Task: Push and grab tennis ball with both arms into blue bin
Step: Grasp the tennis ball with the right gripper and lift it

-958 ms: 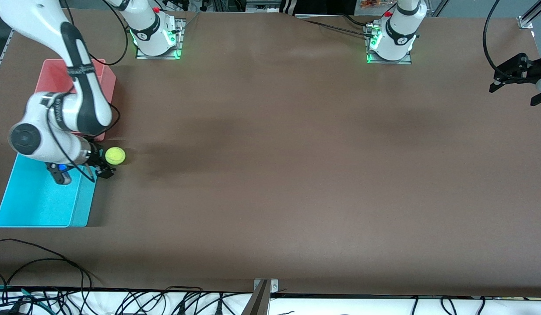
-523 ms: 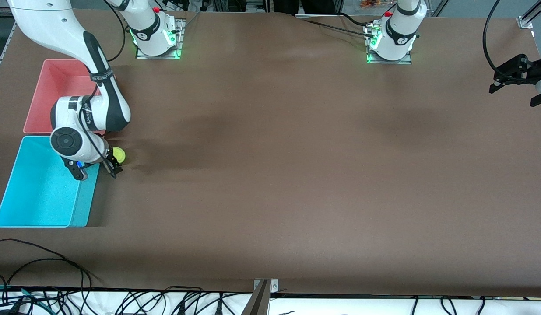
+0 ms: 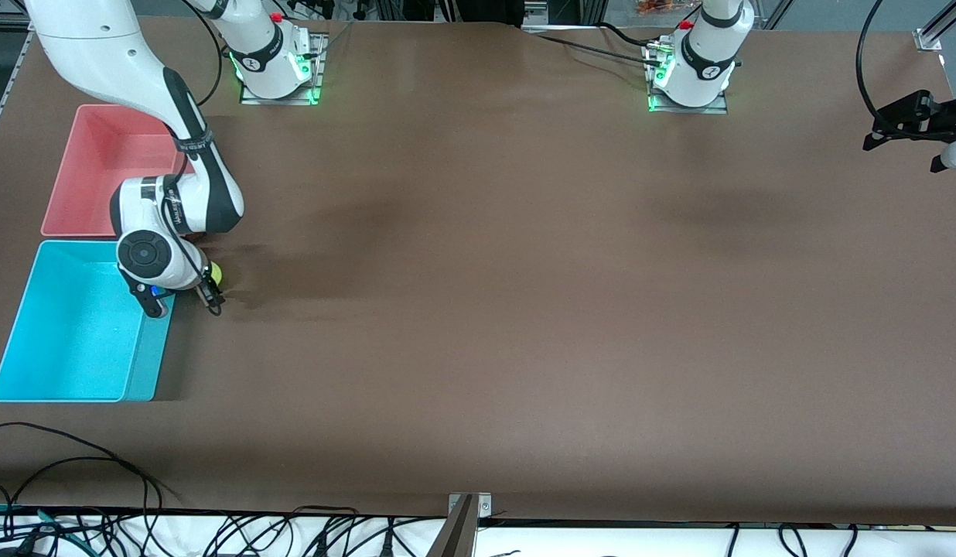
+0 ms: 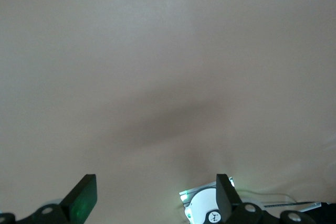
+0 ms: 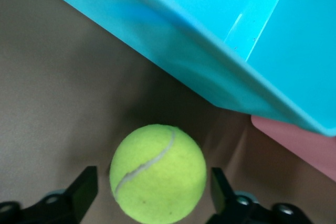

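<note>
The tennis ball (image 3: 215,273) lies on the brown table just beside the blue bin (image 3: 68,340), at the bin's corner next to the pink bin. My right gripper (image 3: 213,286) is low over the ball, which its wrist mostly hides in the front view. In the right wrist view the ball (image 5: 157,179) sits between the open fingers (image 5: 86,184) with a small gap on each side, and the blue bin's wall (image 5: 210,51) is close by. My left gripper (image 3: 903,148) waits open and empty in the air at the left arm's end of the table; it also shows in the left wrist view (image 4: 155,190).
A pink bin (image 3: 99,155) stands against the blue bin, farther from the front camera; its corner shows in the right wrist view (image 5: 299,145). Cables lie along the table's near edge. Another arm's base (image 4: 210,213) shows in the left wrist view.
My right arm's wrist has come lower and turned a little beside the ball, so the open fingers now straddle it. The ball has barely moved. The left gripper shifted slightly.
</note>
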Action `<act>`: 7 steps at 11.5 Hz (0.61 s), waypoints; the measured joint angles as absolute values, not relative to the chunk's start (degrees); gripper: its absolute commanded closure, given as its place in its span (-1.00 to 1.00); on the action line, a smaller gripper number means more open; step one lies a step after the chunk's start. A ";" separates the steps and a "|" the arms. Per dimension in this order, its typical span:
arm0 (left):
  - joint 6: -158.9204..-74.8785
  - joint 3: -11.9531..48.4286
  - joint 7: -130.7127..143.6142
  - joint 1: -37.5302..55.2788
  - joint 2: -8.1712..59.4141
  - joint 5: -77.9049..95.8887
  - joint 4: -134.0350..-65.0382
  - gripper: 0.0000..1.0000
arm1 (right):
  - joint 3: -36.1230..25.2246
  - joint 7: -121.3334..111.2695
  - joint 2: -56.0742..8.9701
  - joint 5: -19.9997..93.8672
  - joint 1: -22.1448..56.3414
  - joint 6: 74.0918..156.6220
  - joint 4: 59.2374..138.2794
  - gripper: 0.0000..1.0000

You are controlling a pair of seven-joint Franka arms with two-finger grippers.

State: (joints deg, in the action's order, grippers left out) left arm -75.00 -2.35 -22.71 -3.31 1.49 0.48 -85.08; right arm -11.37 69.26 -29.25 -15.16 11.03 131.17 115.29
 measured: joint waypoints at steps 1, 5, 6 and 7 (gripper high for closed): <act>-74.17 -2.35 -22.71 -3.63 1.75 0.78 -85.12 -1.00 | -11.38 69.95 -29.39 -15.30 11.23 131.38 115.29 0.48; -73.57 -1.90 -22.64 -3.59 4.12 1.18 -85.19 -1.00 | -11.47 70.60 -27.73 -15.65 11.46 126.83 111.51 0.54; -73.57 -1.95 -22.64 -3.65 4.12 1.18 -85.15 -1.00 | -11.48 70.28 -26.85 -15.65 11.50 121.60 108.65 0.54; -72.89 -1.89 -22.67 -3.63 4.11 1.19 -85.05 -1.00 | -11.56 69.32 -26.04 -15.64 11.49 116.96 105.65 0.54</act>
State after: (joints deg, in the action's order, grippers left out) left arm -72.89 -1.89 -22.67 -3.63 4.11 1.19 -85.05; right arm -11.56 69.32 -26.04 -15.64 11.49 116.96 105.65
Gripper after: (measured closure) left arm 0.000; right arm 0.339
